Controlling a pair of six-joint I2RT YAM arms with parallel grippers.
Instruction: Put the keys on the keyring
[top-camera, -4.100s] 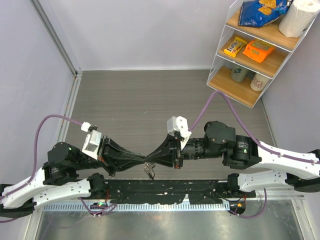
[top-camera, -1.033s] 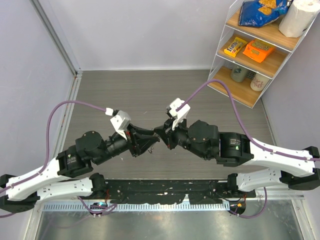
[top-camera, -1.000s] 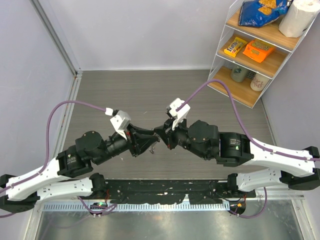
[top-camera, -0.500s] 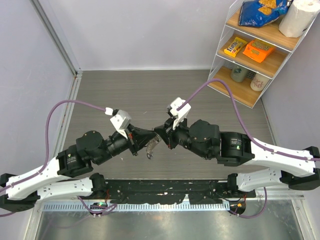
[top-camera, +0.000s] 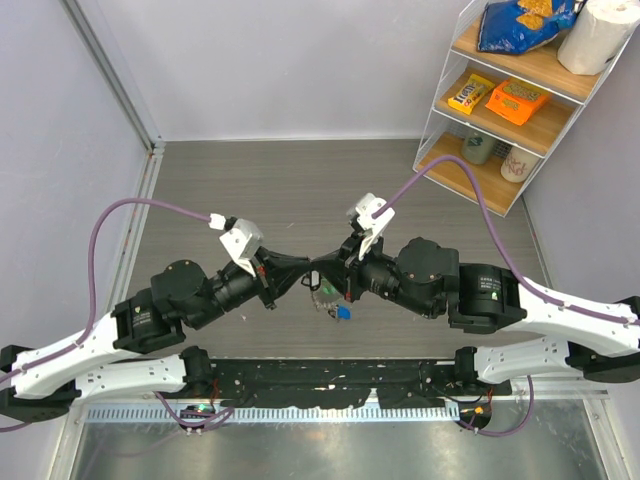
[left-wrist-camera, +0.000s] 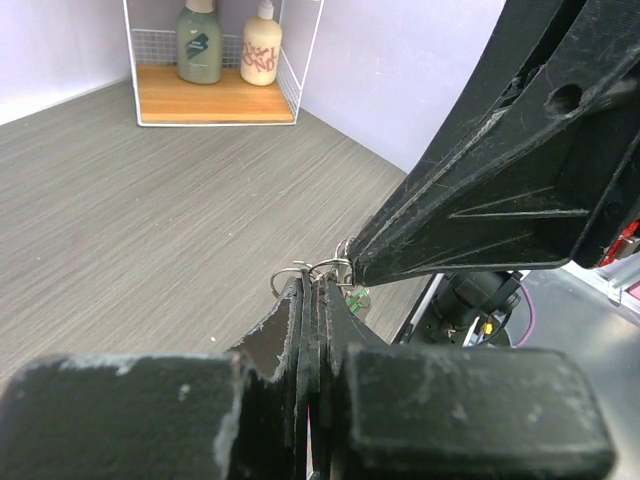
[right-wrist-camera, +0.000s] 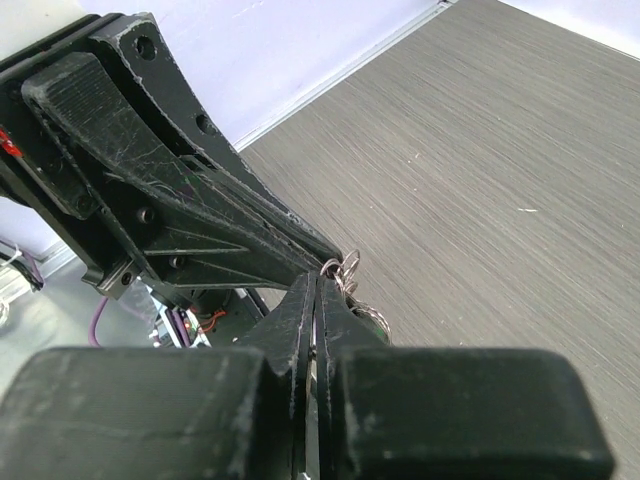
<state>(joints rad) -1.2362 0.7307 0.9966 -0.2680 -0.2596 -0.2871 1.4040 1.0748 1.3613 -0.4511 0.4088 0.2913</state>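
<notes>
Closing left end effector (top-camera: 308, 281) from half-open a second ago to fully pinched; shifting right end effector (top-camera: 324, 283) slightly rightward. Meeting tip to tip above desk (top-camera: 250, 190), both narrow, apparently pinching keyring (left-wrist-camera: 330, 265) from opposite sides. Letting keys (top-camera: 340, 311) dangle just below tips, blue and green heads showing, hanging clear of desk. Probably regrasping keyring to steady it for threading. Risking slip or twist on such thin wire.

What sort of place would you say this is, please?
Probably a robot test cell: arms bolted to a rail, plain lavender walls, and a shelf with a chip bag and paper towel roll.
</notes>
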